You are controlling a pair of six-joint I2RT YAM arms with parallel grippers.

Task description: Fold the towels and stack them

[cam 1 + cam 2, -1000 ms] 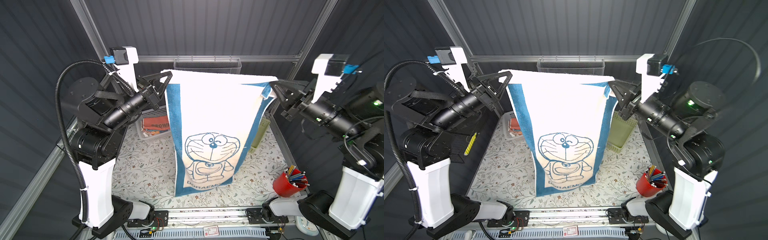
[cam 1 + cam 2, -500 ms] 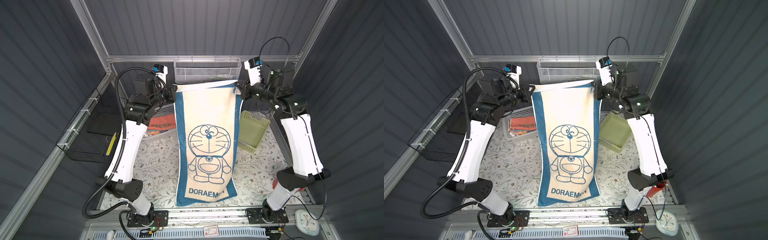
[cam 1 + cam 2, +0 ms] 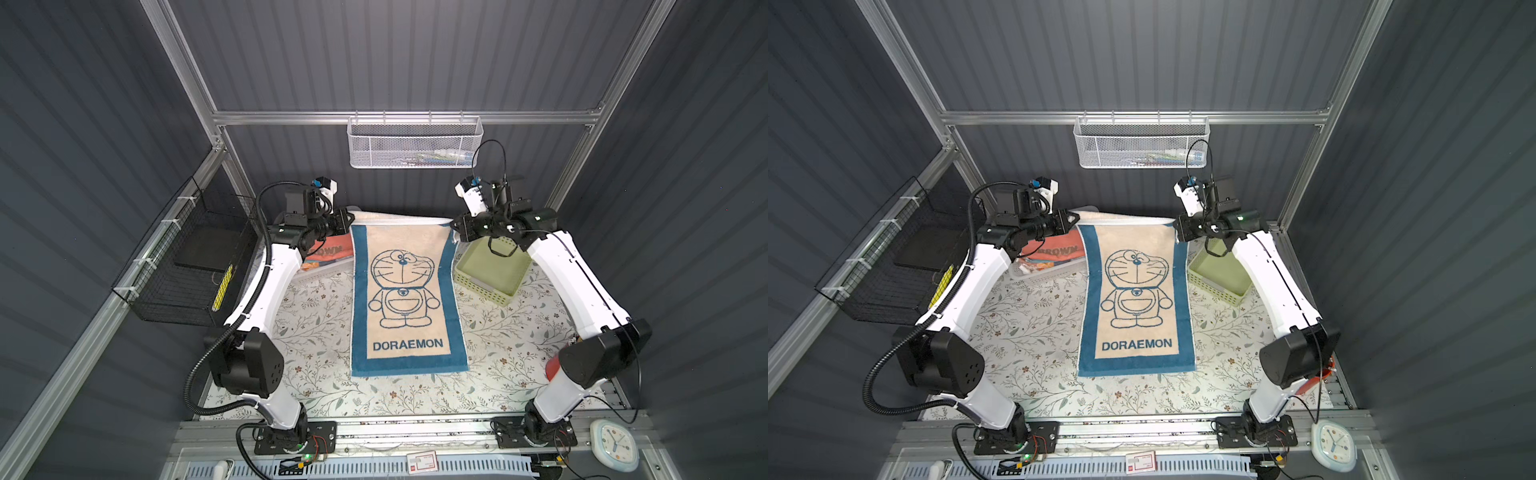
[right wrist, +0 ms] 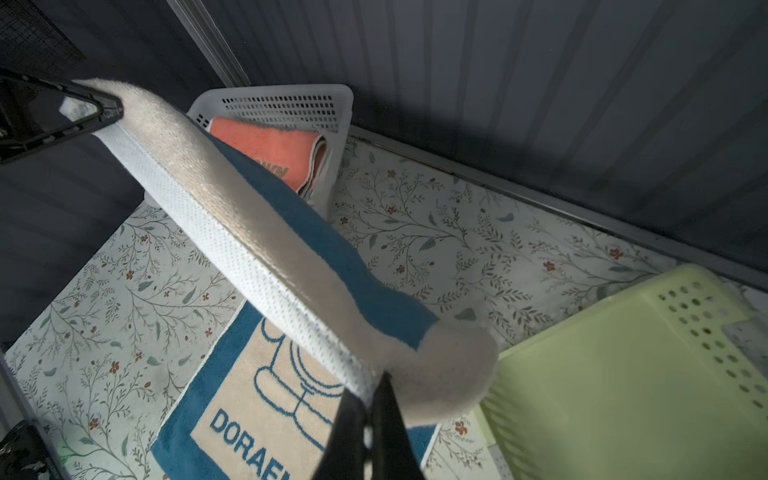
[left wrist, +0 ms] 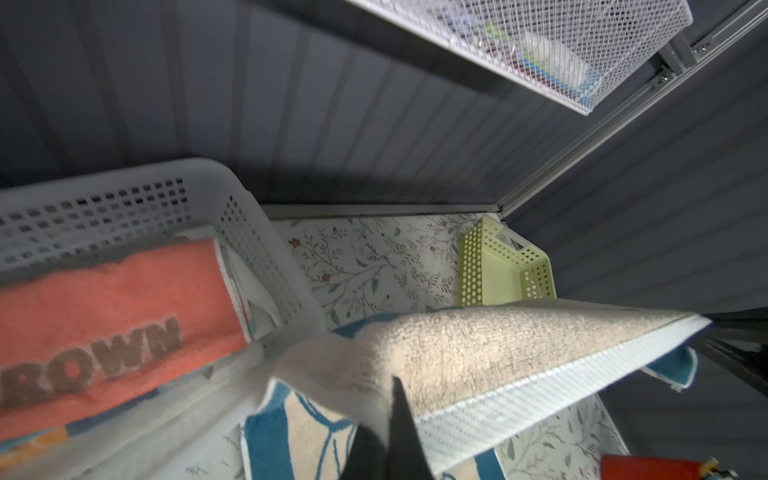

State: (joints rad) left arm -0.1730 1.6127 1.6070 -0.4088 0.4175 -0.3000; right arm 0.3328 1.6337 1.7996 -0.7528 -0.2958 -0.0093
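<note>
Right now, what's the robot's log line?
left pincer: shut on Doraemon towel corner | right pincer: shut on other corner | towel: far edge raised, rest flat

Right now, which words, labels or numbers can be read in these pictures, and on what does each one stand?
"DORAEMON": on the cream and blue towel, near its front end.
"BROWN": on the coral towel in the white basket.
Too small to read: the card on the front rail, the clock face, the yellow label in the black wire basket.
</note>
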